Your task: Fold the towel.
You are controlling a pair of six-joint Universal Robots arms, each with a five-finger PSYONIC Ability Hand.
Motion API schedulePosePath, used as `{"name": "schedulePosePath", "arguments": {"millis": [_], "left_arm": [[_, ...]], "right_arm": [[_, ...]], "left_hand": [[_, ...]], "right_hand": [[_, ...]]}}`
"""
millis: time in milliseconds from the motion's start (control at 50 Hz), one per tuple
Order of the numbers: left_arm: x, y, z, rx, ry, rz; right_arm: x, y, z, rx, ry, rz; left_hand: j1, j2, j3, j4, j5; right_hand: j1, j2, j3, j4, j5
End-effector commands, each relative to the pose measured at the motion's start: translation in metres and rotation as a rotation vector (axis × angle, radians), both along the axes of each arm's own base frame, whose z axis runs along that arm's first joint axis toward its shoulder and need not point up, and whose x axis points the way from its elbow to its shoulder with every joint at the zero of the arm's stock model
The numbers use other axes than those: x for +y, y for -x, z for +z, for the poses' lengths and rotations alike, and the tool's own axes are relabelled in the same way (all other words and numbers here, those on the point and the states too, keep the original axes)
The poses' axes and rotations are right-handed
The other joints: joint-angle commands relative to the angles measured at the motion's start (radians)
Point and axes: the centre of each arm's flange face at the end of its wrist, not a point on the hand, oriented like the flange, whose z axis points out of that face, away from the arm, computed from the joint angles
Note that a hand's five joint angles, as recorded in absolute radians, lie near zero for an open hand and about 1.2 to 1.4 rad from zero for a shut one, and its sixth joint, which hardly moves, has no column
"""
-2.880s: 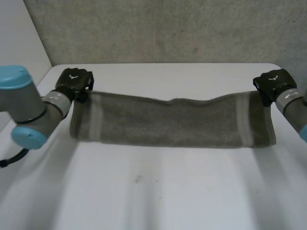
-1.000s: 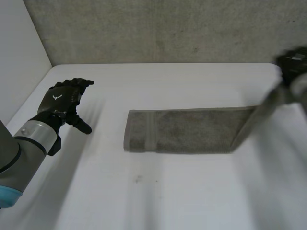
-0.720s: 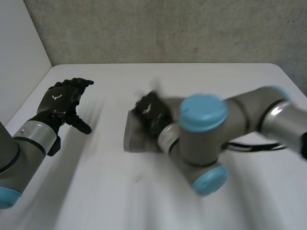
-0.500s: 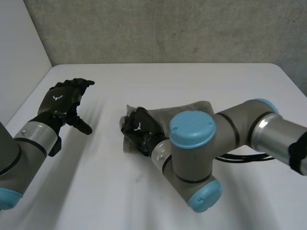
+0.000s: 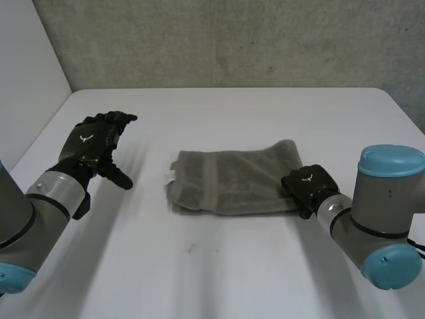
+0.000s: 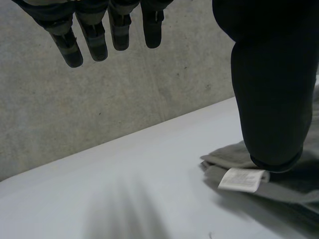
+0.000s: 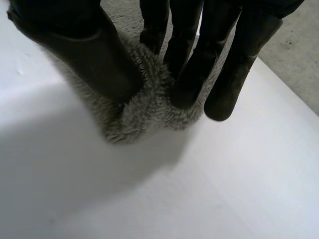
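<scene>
A grey towel (image 5: 232, 178) lies folded in a short rectangle in the middle of the white table (image 5: 219, 272), a white label (image 5: 174, 174) poking out at its left end. My right hand (image 5: 307, 186) is at the towel's right folded edge. In the right wrist view its thumb (image 7: 89, 45) and fingers (image 7: 199, 59) pinch a bunch of the towel (image 7: 144, 109) between them. My left hand (image 5: 89, 143) hovers open over the table, well left of the towel. In the left wrist view its fingers (image 6: 92, 30) are straight, with the towel (image 6: 294, 189) and label (image 6: 241, 179) beyond the thumb.
A rough grey wall (image 5: 232, 40) runs along the table's far edge, and a pale wall (image 5: 26, 80) stands at the far left. Bare table surface lies in front of the towel and on both sides.
My right hand swept the towel's right end over onto the left half, then drew back to the new right edge. The towel is now half as long. My left hand opened and moved clear of the towel.
</scene>
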Motion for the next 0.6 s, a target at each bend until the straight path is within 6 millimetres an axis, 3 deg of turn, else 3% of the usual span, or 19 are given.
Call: {"name": "schedulePosePath", "arguments": {"millis": [20, 40, 100, 120, 140, 160, 180, 200, 240, 260, 300, 340, 420, 440, 460, 480, 500, 520, 600], "left_arm": [[0.001, 0.002, 0.005, 0.005, 0.016, -0.004], [0.001, 0.002, 0.005, 0.005, 0.016, -0.004], [-0.001, 0.004, 0.012, 0.01, 0.037, -0.008], [-0.001, 0.006, 0.019, 0.016, 0.06, -0.015], [-0.001, 0.006, 0.019, 0.016, 0.06, -0.015], [-0.002, 0.008, 0.027, 0.023, 0.087, -0.018], [-0.003, 0.009, 0.034, 0.03, 0.107, -0.019], [-0.003, 0.009, 0.034, 0.03, 0.107, -0.019], [-0.006, 0.01, 0.046, 0.05, 0.139, -0.019], [-0.006, 0.01, 0.046, 0.05, 0.14, -0.019], [-0.009, 0.011, 0.059, 0.087, 0.165, -0.021], [-0.011, 0.012, 0.064, 0.109, 0.171, -0.02], [-0.015, 0.013, 0.073, 0.152, 0.182, -0.022], [-0.016, 0.014, 0.076, 0.171, 0.176, -0.025], [-0.017, 0.015, 0.076, 0.185, 0.163, -0.028], [-0.017, 0.015, 0.076, 0.185, 0.163, -0.028], [-0.018, 0.017, 0.077, 0.2, 0.148, -0.034], [-0.019, 0.02, 0.075, 0.211, 0.129, -0.038], [-0.021, 0.029, 0.066, 0.23, 0.076, -0.056]], "right_arm": [[-0.021, -0.011, 0.036, -0.005, 0.164, -0.027], [-0.021, -0.011, 0.036, -0.005, 0.164, -0.027], [-0.011, -0.043, 0.058, -0.029, 0.256, 0.071], [0.004, -0.069, 0.066, -0.031, 0.308, 0.169], [0.005, -0.069, 0.066, -0.031, 0.309, 0.17], [0.021, -0.095, 0.069, -0.021, 0.365, 0.282], [0.038, -0.115, 0.063, 0.02, 0.406, 0.398], [0.038, -0.115, 0.062, 0.021, 0.406, 0.399], [0.07, -0.142, 0.041, 0.142, 0.474, 0.623], [0.071, -0.142, 0.041, 0.143, 0.475, 0.624], [0.094, -0.153, 0.013, 0.256, 0.51, 0.78], [0.102, -0.157, 0.001, 0.303, 0.522, 0.831], [0.098, -0.161, 0.003, 0.289, 0.528, 0.795], [0.091, -0.161, 0.013, 0.227, 0.508, 0.724], [0.084, -0.159, 0.028, 0.129, 0.481, 0.639], [0.084, -0.159, 0.028, 0.128, 0.481, 0.638], [0.077, -0.156, 0.048, 0.005, 0.449, 0.547], [0.07, -0.148, 0.065, -0.123, 0.397, 0.458], [0.055, -0.125, 0.091, -0.339, 0.277, 0.313]], "left_hand": [[0.003, 0.009, 0.009, 0.01, -0.026], [0.003, 0.009, 0.009, 0.01, -0.026], [0.003, 0.009, 0.009, 0.01, -0.026], [0.003, 0.009, 0.009, 0.01, -0.026], [0.003, 0.009, 0.009, 0.01, -0.026], [0.003, 0.009, 0.009, 0.01, -0.026], [0.003, 0.009, 0.009, 0.01, -0.026], [0.003, 0.009, 0.009, 0.01, -0.026], [0.003, 0.009, 0.009, 0.01, -0.026], [0.003, 0.009, 0.009, 0.01, -0.026], [0.003, 0.009, 0.009, 0.01, -0.026], [0.003, 0.009, 0.009, 0.01, -0.026], [0.003, 0.009, 0.009, 0.01, -0.026], [0.003, 0.009, 0.009, 0.01, -0.026], [0.003, 0.009, 0.009, 0.01, -0.026], [0.003, 0.009, 0.009, 0.01, -0.026], [0.003, 0.009, 0.009, 0.01, -0.026], [0.003, 0.009, 0.009, 0.01, -0.026], [0.003, 0.009, 0.009, 0.01, -0.026]], "right_hand": [[0.133, 0.134, 0.096, 0.093, 0.091], [0.133, 0.134, 0.096, 0.093, 0.091], [0.133, 0.134, 0.096, 0.093, 0.091], [0.133, 0.134, 0.096, 0.093, 0.091], [0.133, 0.134, 0.096, 0.093, 0.091], [0.133, 0.134, 0.096, 0.093, 0.091], [0.133, 0.134, 0.096, 0.093, 0.091], [0.133, 0.134, 0.096, 0.093, 0.091], [0.133, 0.134, 0.096, 0.093, 0.091], [0.133, 0.134, 0.096, 0.093, 0.091], [0.133, 0.134, 0.096, 0.093, 0.091], [0.133, 0.134, 0.096, 0.093, 0.091], [0.133, 0.134, 0.096, 0.093, 0.091], [-0.185, -0.184, -0.222, -0.226, -0.228], [-0.735, -0.734, -0.772, -0.775, -0.777], [-0.741, -0.739, -0.777, -0.781, -0.783], [-1.088, -1.087, -1.125, -1.129, -1.131], [-1.088, -1.087, -1.125, -1.129, -1.131], [-1.088, -1.087, -1.125, -1.129, -1.131]]}}
